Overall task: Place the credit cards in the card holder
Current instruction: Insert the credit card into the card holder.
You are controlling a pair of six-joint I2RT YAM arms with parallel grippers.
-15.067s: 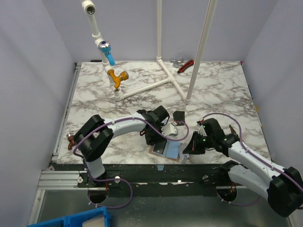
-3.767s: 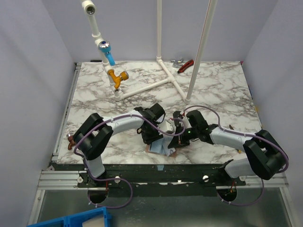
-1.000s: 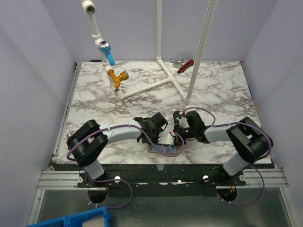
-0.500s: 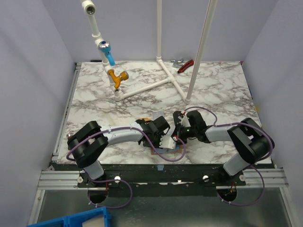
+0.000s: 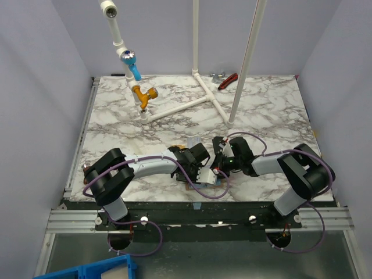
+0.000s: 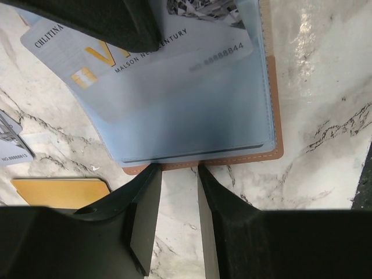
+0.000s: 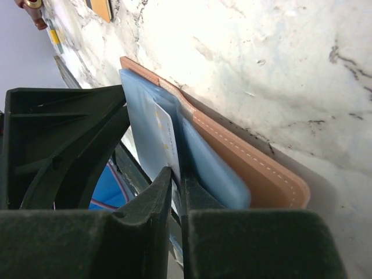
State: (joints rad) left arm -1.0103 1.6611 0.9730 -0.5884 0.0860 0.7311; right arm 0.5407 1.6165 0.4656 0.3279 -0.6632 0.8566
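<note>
I read card holder (image 6: 276, 128) as tan leather-like, matt, stitched edge. Inside it, sleeves (image 6: 192, 116): translucent blue plastic, smooth. Pale-blue card (image 6: 116, 64): glossy printed plastic. Under all, table (image 6: 314, 75): glossy marble-look. My left fingers (image 6: 145, 215): matt black plastic.

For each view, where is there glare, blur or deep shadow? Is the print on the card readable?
Left wrist view: print on the light blue card is partly readable; glare whitens the marble table at upper right. Right wrist view: the table is washed out, the card holder sharp, the right gripper's fingers dark and soft. Top view: even light, soft shadows only.
</note>
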